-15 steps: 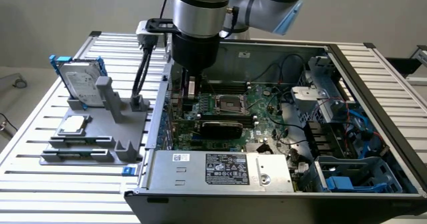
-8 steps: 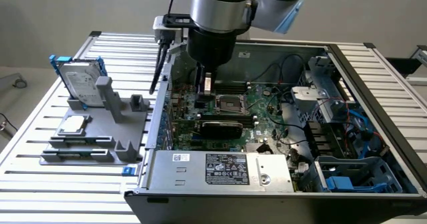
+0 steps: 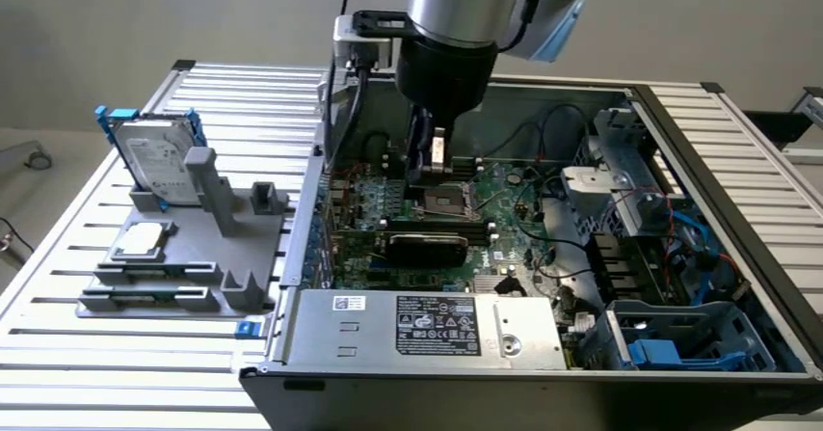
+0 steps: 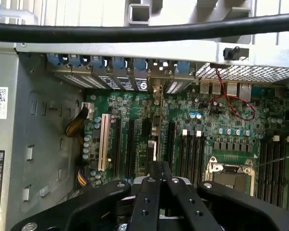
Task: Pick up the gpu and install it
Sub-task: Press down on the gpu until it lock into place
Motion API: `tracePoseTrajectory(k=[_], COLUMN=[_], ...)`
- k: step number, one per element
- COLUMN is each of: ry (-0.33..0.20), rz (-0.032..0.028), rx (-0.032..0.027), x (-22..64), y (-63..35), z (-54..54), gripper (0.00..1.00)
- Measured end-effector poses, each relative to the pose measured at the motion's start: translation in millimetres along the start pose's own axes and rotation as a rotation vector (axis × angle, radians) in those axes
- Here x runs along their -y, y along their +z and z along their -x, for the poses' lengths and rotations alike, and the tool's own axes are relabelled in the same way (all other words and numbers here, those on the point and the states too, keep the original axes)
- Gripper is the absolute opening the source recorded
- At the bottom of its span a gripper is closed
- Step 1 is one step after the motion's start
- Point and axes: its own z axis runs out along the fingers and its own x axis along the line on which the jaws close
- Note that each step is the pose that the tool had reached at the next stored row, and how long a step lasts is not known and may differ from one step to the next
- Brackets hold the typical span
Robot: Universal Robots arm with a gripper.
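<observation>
I am reaching down from above into the open computer case (image 3: 720, 257), which lies on its side on a slatted metal table (image 3: 77, 354). My gripper (image 3: 431, 175) hangs over the middle of the motherboard (image 3: 515, 219), above the gpu, to one side of the empty processor socket (image 3: 438, 200). My gripper is closed, with nothing in it. The gpu (image 3: 427, 246) is inside the case, standing on edge on the board just near of the socket, with its black cooler facing the near side. The power supply (image 3: 425, 325) lies along the case's near wall in front of it. In the wrist view the gpu (image 4: 152, 147) shows as a thin strip seen edge-on. It runs among the expansion slots (image 4: 105, 142) from the row of blue-latched bracket bays (image 4: 111, 65) at the case's rear wall back under my gripper (image 4: 159, 185). I cannot tell whether it is fully seated in its slot. Left of the case, well apart from me, a grey holder (image 3: 180, 277) carries a silver hard drive (image 3: 154, 166) standing upright in a blue frame. A small square silver chip (image 3: 139, 240) lies flat just near of the drive.
</observation>
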Motion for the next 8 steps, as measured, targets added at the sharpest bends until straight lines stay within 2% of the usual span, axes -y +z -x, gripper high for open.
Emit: tracePoseTrajectory(k=[8], ry=[0.0], rz=[0.0001], rx=[0.0004], x=[0.4], y=[-1.0], z=[-0.2], gripper=[0.11])
